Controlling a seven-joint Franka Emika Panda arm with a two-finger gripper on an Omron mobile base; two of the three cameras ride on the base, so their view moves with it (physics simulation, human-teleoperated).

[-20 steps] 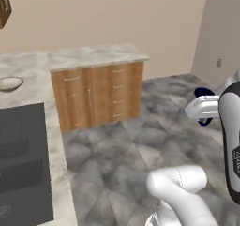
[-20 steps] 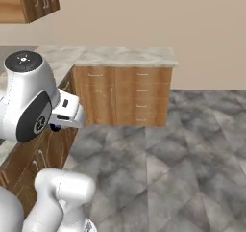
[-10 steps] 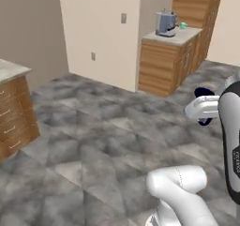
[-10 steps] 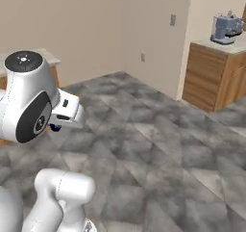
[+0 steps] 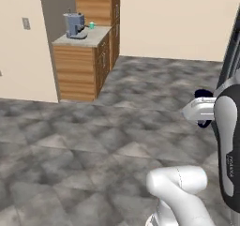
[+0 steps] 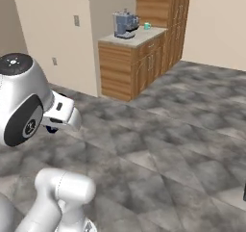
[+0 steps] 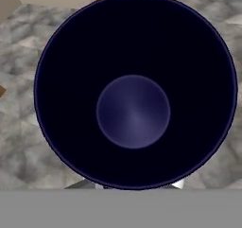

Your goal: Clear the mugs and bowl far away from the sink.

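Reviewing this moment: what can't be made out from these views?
- Gripper fingertips: hand view, hidden behind the dark navy mug.
- That mug: left base view, mostly hidden behind the white hand.
- Teal mug on the far counter: too small for detail.
- Sink and bowl: whereabouts unknown.

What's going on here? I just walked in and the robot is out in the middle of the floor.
The arm's gripper is shut on a dark navy mug, held up over the grey floor. Ahead stands a wooden counter with a coffee machine and a small teal thing on top, perhaps the other mug.
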